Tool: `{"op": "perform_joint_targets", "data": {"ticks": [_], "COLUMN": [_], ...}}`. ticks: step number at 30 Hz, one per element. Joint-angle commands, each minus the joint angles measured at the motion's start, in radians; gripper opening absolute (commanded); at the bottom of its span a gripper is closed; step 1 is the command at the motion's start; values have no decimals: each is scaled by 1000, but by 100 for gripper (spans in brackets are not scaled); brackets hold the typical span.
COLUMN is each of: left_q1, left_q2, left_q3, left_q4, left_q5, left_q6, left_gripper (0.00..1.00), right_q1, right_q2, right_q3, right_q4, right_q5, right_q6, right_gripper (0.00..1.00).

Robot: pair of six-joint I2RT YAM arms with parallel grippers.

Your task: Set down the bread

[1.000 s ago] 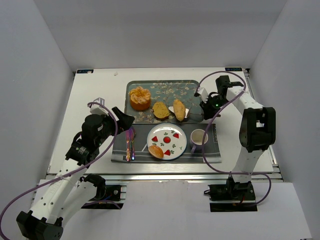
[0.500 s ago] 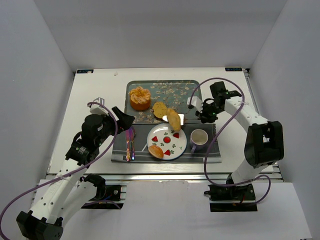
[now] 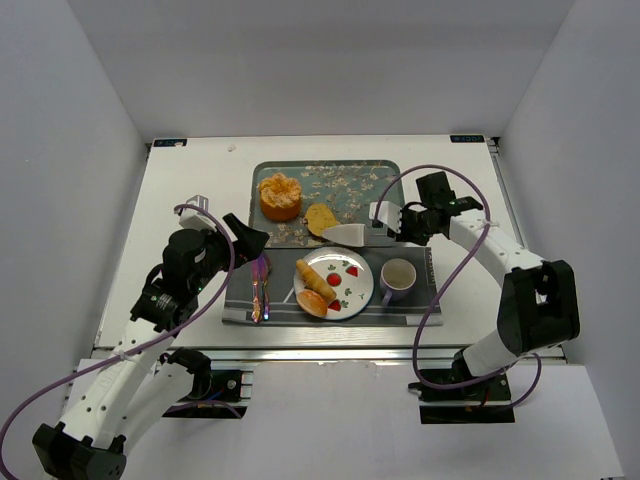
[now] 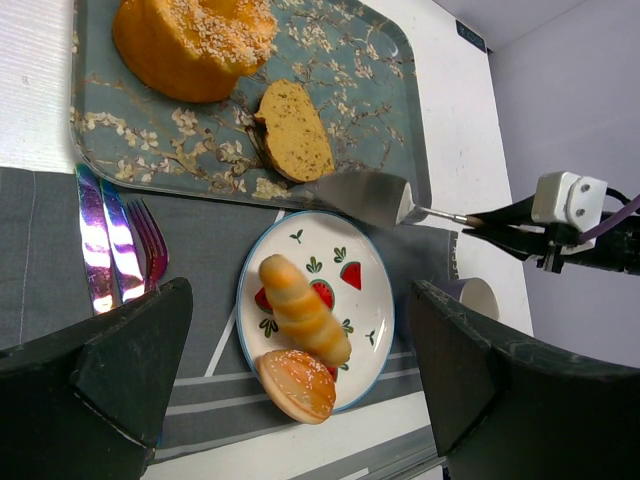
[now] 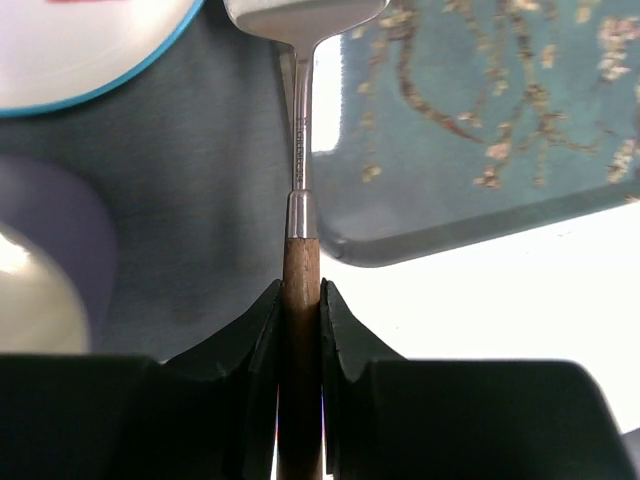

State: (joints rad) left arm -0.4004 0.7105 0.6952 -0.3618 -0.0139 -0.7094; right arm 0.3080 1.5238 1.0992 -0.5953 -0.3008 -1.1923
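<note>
The white watermelon-print plate on the grey placemat holds the elongated roll and the small bun. The flat slice lies on the floral tray. My right gripper is shut on the wooden handle of a metal spatula, whose bare blade hovers at the tray's front edge. The right wrist view shows the handle pinched between the jaws. My left gripper is open and empty left of the plate. Its wrist view shows the roll, bun and slice.
An orange ruffled cake sits at the tray's left end. A purple cup stands on the placemat right of the plate. Iridescent cutlery lies on the mat's left end. White walls enclose the table.
My right gripper carried the roll on the spatula from the tray toward the plate. The roll now lies on the plate and the blade is bare. The left arm has not moved.
</note>
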Motion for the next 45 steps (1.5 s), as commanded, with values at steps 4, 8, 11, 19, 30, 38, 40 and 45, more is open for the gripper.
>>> {"op": "perform_joint_targets", "data": {"ticks": [4, 8, 11, 19, 30, 38, 40, 45], "left_q1": [5, 5, 3, 5, 5, 5, 5, 5], "left_q2": [-22, -19, -11, -5, -5, -13, -13, -16], "left_q3": [-3, -3, 3, 9, 9, -5, -6, -5], "left_q4": [0, 3, 7, 6, 1, 6, 4, 1], "left_q5": [3, 3, 5, 0, -6, -4, -4, -6], "left_q6": [-4, -4, -1, 1, 4, 1, 2, 2], "left_gripper": [98, 98, 98, 98, 98, 98, 98, 98], "right_q1": [-9, -6, 22, 92, 166, 177, 177, 174], "right_q2": [-34, 57, 166, 298, 360, 326, 325, 326], "right_q3": [16, 88, 134, 182, 261, 238, 240, 243], "right_q4": [248, 318, 345, 423, 325, 138, 89, 39], "right_q5": [33, 172, 335, 480, 385, 233, 206, 183], "right_q6": [212, 339, 347, 303, 177, 57, 37, 23], "right_gripper": [0, 0, 0, 0, 0, 0, 0, 0]}}
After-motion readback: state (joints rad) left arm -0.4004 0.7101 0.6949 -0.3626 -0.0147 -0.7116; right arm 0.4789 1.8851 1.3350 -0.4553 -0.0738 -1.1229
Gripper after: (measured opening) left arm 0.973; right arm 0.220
